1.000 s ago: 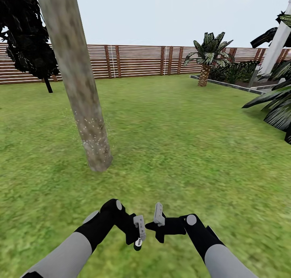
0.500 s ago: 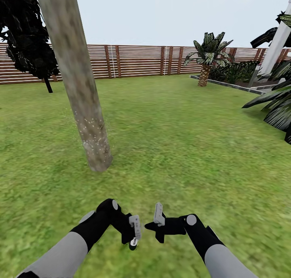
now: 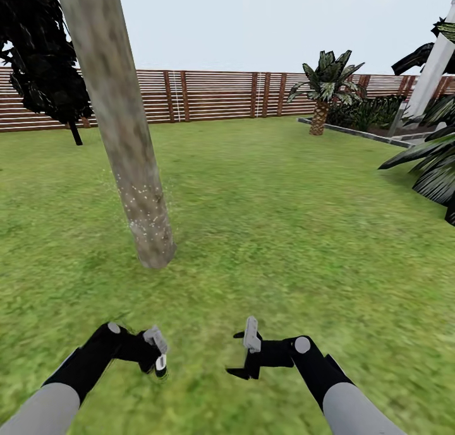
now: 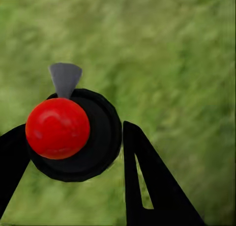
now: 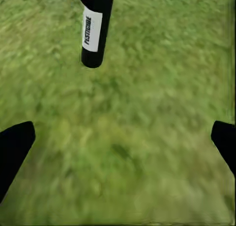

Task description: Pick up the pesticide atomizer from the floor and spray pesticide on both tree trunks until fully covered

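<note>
While the left gripper's point(image 3: 158, 353) black fingers point(image 4: 147, 186) pinched the small black pesticide atomizer point(image 4: 73, 135) with its red spot and grey trigger head, the bottle hung low over the mottled green grass floor point(image 3: 272, 233). Beside it, the right gripper's point(image 3: 243, 356) fingers point(image 5: 14, 147) stood spread, empty. Beyond, whitish-yellow pesticide specks point(image 3: 142, 201) dotted the leaning grey-beige tree trunk point(image 3: 123, 125) before the brown slatted fence point(image 3: 215, 94).

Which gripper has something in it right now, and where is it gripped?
The left gripper holds the pesticide atomizer, fingers closed on either side of its black body. The right gripper is open, holding nothing.
</note>
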Tool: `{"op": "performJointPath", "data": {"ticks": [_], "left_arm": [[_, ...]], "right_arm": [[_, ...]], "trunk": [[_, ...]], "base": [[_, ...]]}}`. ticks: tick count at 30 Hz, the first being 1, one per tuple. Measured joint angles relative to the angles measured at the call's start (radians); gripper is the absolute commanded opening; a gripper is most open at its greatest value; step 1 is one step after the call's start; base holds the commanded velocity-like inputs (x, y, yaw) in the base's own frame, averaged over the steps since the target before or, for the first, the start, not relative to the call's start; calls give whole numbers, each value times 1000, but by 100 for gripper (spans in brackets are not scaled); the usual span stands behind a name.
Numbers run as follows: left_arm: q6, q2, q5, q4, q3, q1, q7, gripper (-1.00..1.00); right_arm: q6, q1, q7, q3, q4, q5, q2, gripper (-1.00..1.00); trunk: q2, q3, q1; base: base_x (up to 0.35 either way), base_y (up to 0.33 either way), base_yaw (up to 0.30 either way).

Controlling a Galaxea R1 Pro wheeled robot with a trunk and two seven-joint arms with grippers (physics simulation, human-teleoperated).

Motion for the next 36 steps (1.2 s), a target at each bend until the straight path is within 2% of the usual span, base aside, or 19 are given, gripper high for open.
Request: {"op": "performJointPath", "data": {"ticks": [2, 3, 5, 7, 8, 10, 11, 13, 14, 17, 18, 19, 21, 22, 25, 28, 30, 33, 36], "left_arm": [[-23, 0, 37, 1, 108, 28, 34, -100], [-64, -2, 53, 2, 180, 52, 75, -100], [-125, -12, 82, 2, 297, 88, 206, -100], [-149, -43, 124, 26, 369, 105, 361, -100], [-170, -57, 146, 61, 389, 108, 444, -100], [-290, -73, 196, 157, 405, 110, 622, -100], [-365, -81, 218, 220, 408, 111, 713, -100], [-507, -91, 248, 392, 411, 112, 934, -100], [-535, -93, 251, 436, 410, 112, 981, -100], [-567, -94, 261, 516, 411, 133, 1025, -100], [-574, -93, 270, 524, 412, 143, 1029, -100], [-621, -91, 297, 528, 413, 163, 1031, -100], [-702, -89, 342, 532, 412, 191, 1029, -100], [-745, -85, 363, 529, 412, 227, 1023, -100], [-752, -81, 368, 529, 415, 256, 1023, -100], [-752, -80, 366, 527, 411, 262, 1024, -100], [-753, -80, 366, 526, 411, 262, 1025, -100], [-753, -80, 366, 527, 411, 262, 1026, -100], [-753, -80, 365, 528, 410, 262, 1026, -100]], "right_arm": [[-1, 0, -43, 1, 2, 0, -14, 100], [-1, 1, -74, 1, 3, -1, -25, 100], [0, 3, -133, 1, 34, -1, -35, 100], [-1, 3, -235, 0, 107, -1, -40, 100], [-1, 4, -297, 0, 140, -1, -45, 100], [-2, 4, -402, -7, 218, -14, -69, 100], [-2, 5, -434, -31, 257, -49, -84, 100], [-3, 6, -510, -133, 324, -190, -131, 100], [-4, 6, -567, -156, 332, -233, -152, 100], [-22, 44, -809, -177, 344, -283, -198, 100], [-53, 76, -873, -179, 345, -294, -202, 100], [-127, 114, -937, -181, 347, -321, -202, 100], [-206, 154, -993, -181, 347, -354, -197, 100], [-234, 182, -1015, -181, 349, -368, -196, 100], [-235, 223, -1017, -182, 351, -370, -196, 100], [-236, 227, -1018, -182, 356, -372, -198, 100], [-236, 228, -1018, -183, 367, -405, -200, 100], [-236, 228, -1018, -183, 373, -492, -201, 100], [-236, 229, -1018, -182, 377, -510, -202, 100]], "trunk": [[0, 0, 0], [0, 0, 0], [0, 0, 0], [0, 0, 0], [0, 0, 0], [0, 0, 0], [0, 0, 0], [0, 0, 0], [0, 0, 0], [0, 0, 0], [0, 0, 0], [0, 0, 0], [0, 0, 0], [0, 0, 0], [0, 0, 0], [0, 0, 0], [0, 0, 0], [0, 0, 0], [0, 0, 0]], "base": [[0, 0, 0], [0, 0, 0], [0, 0, 0], [0, 0, 0], [0, 0, 0], [0, 0, 0], [0, 0, 0], [0, 0, 0], [0, 0, 0], [0, 0, 0], [0, 0, 0], [0, 0, 0], [0, 0, 0], [0, 0, 0], [0, 0, -164], [0, 0, -269], [0, 0, -276], [0, 0, -286], [0, 0, -297]]}}
